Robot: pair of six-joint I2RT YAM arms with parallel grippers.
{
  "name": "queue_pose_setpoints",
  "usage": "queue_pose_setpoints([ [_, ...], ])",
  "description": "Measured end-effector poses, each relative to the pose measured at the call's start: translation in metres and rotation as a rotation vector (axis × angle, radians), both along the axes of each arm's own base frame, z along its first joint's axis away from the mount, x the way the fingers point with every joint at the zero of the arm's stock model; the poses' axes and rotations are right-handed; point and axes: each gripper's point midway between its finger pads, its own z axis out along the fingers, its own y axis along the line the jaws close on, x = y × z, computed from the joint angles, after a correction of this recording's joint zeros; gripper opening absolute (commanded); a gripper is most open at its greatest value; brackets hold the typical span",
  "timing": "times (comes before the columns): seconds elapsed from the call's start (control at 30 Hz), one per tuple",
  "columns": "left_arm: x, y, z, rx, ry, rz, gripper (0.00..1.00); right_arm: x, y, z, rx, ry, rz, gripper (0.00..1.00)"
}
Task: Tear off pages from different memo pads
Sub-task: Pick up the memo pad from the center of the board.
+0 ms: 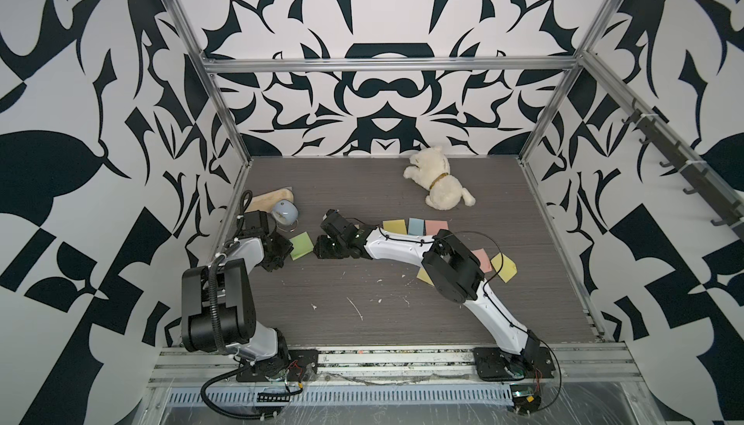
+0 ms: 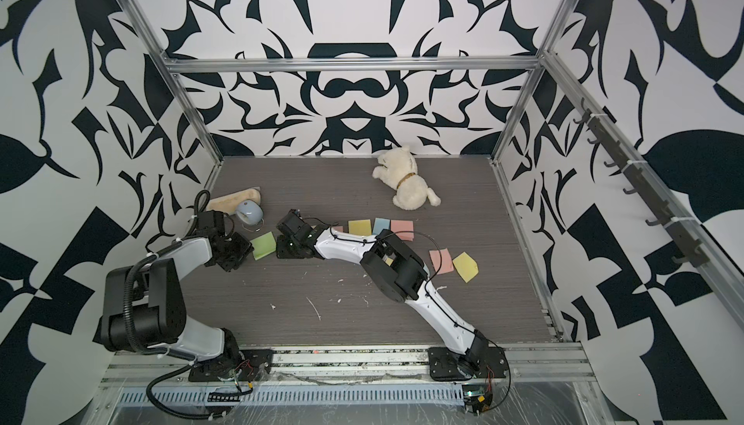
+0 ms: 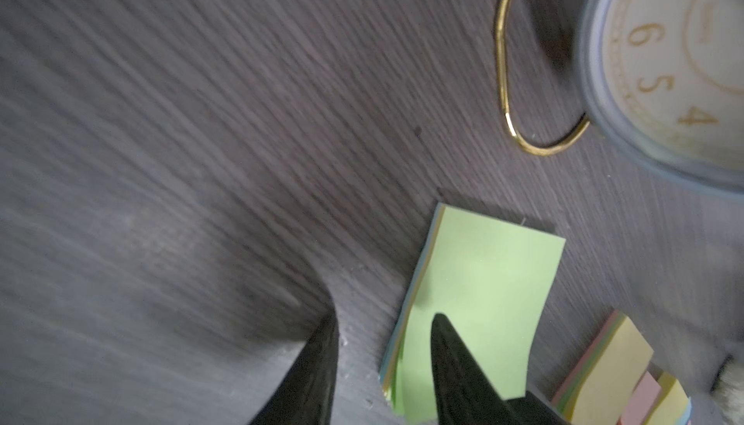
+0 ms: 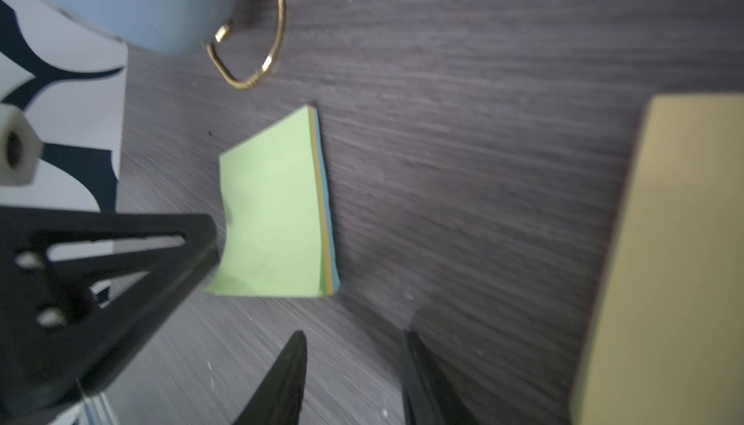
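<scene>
On the table (image 1: 362,185): grey wood grain.
Walls (image 1: 80,121): black-and-white pattern.
Left gripper (image 3: 385,318): parted astride green memo pad (image 3: 483,274).
Right gripper (image 4: 355,336): parted, empty.

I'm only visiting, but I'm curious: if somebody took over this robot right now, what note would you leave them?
Left gripper: jaws apart, straddling the curled edge of the top green page on the green memo pad; no firm grip visible.
Right gripper: open, empty, close to that pad.
The yellow pad, blue pad and pink pad sit in a row behind the right arm.
Done: a loose pink page and a loose yellow page lie on the robot's right.
Left: tear off the green page; no loose blue page is visible.
</scene>
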Motion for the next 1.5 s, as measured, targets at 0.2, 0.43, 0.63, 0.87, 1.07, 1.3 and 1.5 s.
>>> queue_pose_setpoints([
  [0.2,0.008,-0.002,-0.002,-0.027,-0.023,0.010,0.27,0.009,0.013,-0.002,0.060,0.029,-0.034,0.37],
  [0.43,0.017,-0.006,-0.003,-0.057,-0.056,0.003,0.22,0.014,0.026,-0.004,0.112,0.047,-0.049,0.28],
  [0.63,0.020,-0.007,-0.003,-0.063,-0.067,0.003,0.20,0.017,0.030,-0.007,0.137,0.065,-0.064,0.10],
  [0.87,0.009,-0.012,0.001,-0.089,-0.044,-0.009,0.25,0.017,0.028,-0.006,0.197,0.066,-0.060,0.00],
  [1.07,0.001,-0.027,0.058,-0.124,-0.144,-0.086,0.46,-0.009,-0.022,0.018,0.205,0.075,-0.064,0.00],
  [1.3,0.004,-0.078,0.125,-0.266,-0.358,-0.258,0.64,-0.037,-0.089,0.101,0.395,0.045,-0.131,0.00],
  [1.5,-0.015,-0.153,0.161,-0.402,-0.493,-0.476,0.59,-0.054,-0.133,0.115,0.486,0.067,-0.231,0.00],
])
